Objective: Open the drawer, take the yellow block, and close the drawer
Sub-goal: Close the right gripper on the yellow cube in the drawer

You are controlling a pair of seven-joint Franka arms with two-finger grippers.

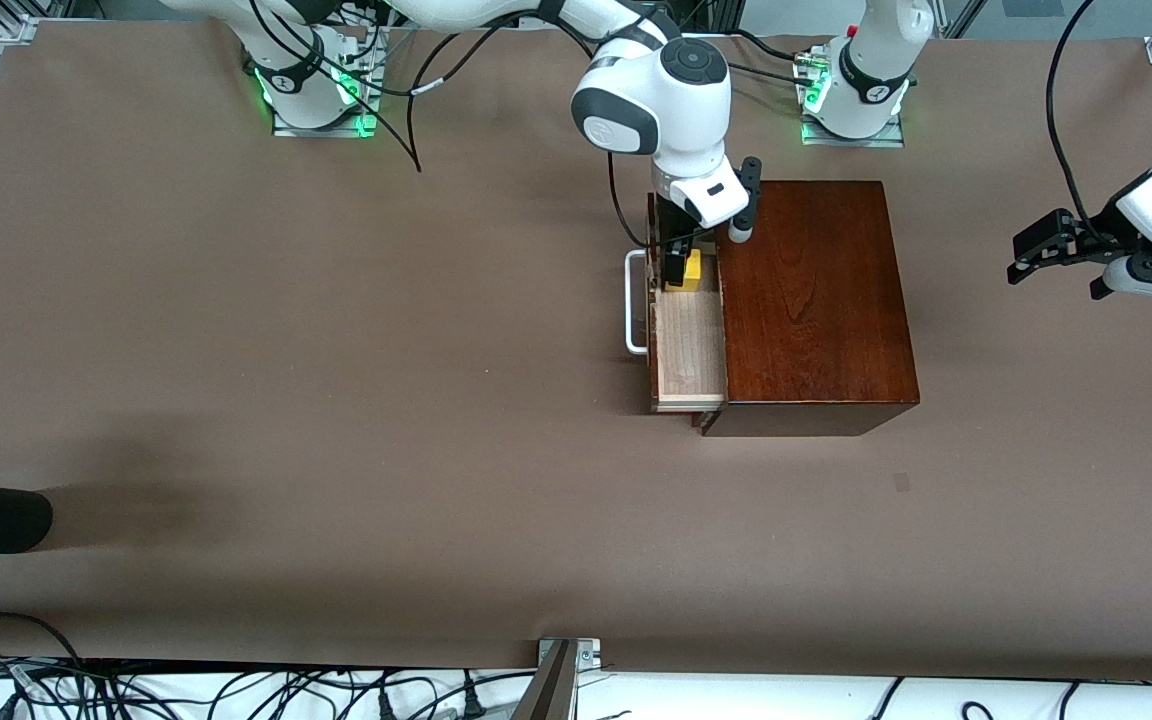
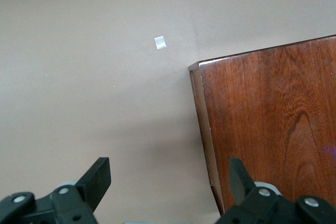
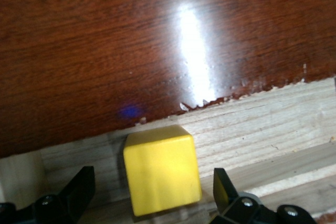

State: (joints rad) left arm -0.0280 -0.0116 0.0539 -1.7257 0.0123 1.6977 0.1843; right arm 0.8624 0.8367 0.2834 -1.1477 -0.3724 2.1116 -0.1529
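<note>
With the right gripper (image 3: 152, 192) spread wide around the yellow block (image 3: 161, 174) in the open drawer (image 1: 688, 345), holding nothing, centre your 2 fingers before closing.

Left gripper (image 2: 168, 179) over the desk (image 2: 79, 77)
Its jaws stand apart above the corner of the dark wooden box (image 2: 273, 124); a small pale patch (image 2: 160, 42) lies on the desk nearby.

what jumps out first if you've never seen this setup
The yellow block in the open drawer of the wooden box, with the right gripper over it, jaws open on either side. The left gripper waits, open, past the box at the left arm's end of the table.
</note>
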